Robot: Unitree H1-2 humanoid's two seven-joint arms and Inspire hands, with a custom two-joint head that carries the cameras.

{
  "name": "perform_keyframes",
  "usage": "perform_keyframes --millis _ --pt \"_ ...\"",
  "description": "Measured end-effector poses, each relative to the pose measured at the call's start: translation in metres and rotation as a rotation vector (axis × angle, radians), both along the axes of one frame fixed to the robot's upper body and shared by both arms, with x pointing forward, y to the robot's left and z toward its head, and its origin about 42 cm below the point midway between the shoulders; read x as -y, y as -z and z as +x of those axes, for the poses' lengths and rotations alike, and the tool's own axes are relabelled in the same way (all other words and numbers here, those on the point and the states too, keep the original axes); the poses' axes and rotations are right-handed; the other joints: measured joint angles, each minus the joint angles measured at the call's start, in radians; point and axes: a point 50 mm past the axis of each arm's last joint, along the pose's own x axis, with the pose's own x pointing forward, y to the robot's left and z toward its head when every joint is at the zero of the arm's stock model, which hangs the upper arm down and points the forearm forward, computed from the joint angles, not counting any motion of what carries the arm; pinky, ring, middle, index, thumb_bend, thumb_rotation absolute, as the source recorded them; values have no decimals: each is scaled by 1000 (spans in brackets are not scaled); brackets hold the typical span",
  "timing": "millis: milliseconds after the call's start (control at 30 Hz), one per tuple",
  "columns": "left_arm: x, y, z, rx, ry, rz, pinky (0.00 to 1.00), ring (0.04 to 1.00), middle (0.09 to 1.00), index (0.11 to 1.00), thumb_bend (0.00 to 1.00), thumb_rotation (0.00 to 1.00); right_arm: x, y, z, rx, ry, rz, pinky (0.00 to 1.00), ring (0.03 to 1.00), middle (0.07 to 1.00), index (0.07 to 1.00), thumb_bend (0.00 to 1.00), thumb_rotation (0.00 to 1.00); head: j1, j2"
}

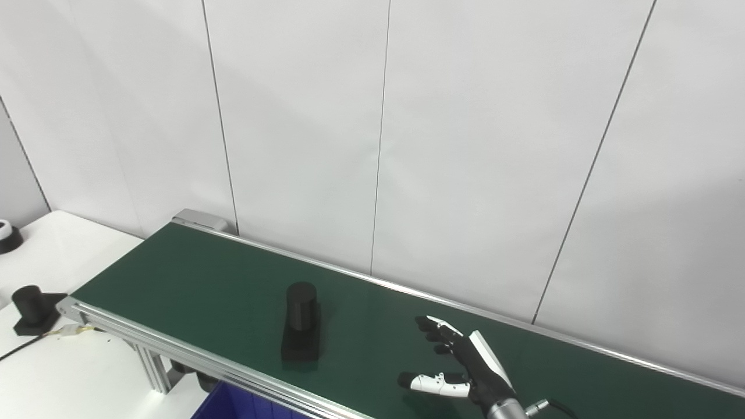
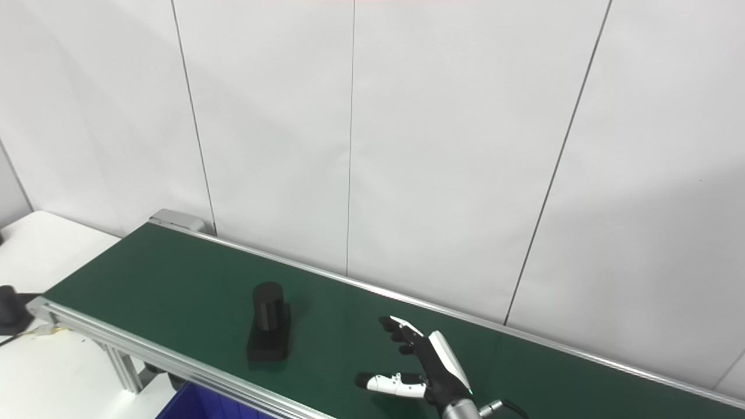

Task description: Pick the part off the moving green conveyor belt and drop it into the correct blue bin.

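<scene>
Standing upright on green belt (image 1: 192,291), black part (image 1: 301,329), cylinder on rectangular base

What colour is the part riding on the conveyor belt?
Black all over, the part is a cylinder on a flat base; it shows best in the left eye view.

- We see the belt (image 2: 174,279) running from the upper left down toward the lower right, in front of a white panelled wall (image 2: 442,145).
- On the belt stands the part (image 2: 268,326): a black upright cylinder on a flat black base.
- Our right hand (image 2: 416,364) hovers over the belt, to the right of the part and apart from it, fingers spread, thumb pointing back toward the part, holding nothing.
- Below the belt's near rail a blue bin (image 2: 192,404) corner shows.
- Left of the belt's end, a second black piece (image 2: 10,311) sits on the white table (image 2: 52,372).
</scene>
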Motion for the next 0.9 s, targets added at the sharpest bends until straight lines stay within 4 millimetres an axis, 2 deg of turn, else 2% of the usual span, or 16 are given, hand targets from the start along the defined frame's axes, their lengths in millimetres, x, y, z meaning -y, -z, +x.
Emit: perform_keyframes --millis 133,233,400,533,600,767,800,900 --pt "2 0 -2 10 -4 12 608 676 739 777 925 261 -9 -1 0 9 0 -6 737 813 842 851 857 389 0 3" --pt "3 0 -3 17 -9 20 608 675 732 770 923 250 -14 1 -1 13 -3 -21 751 822 846 853 859 397 -2 5" --pt "5 0 -5 20 -12 22 600 664 715 740 939 309 -22 4 -3 16 -11 -36 776 839 844 855 860 385 -6 5" --pt "6 0 -6 25 -17 25 572 638 687 709 954 320 -29 4 -2 15 -10 -31 799 861 860 853 859 395 -8 6" --pt "9 -1 -7 32 -10 27 561 628 678 704 992 373 -32 3 -1 15 -10 -32 808 869 866 856 856 402 -6 6" --pt "10 -1 -8 39 -20 33 540 603 663 713 1000 433 -37 3 3 7 -2 -42 805 870 868 857 860 419 -5 2" --pt "11 -2 -9 48 -19 43 538 602 662 713 1000 435 -38 4 4 3 2 -47 805 870 868 857 860 419 -5 2" --pt "13 -2 -10 59 -21 53 545 622 693 724 980 352 -37 6 5 -8 9 -60 809 870 868 858 864 419 -2 -3"
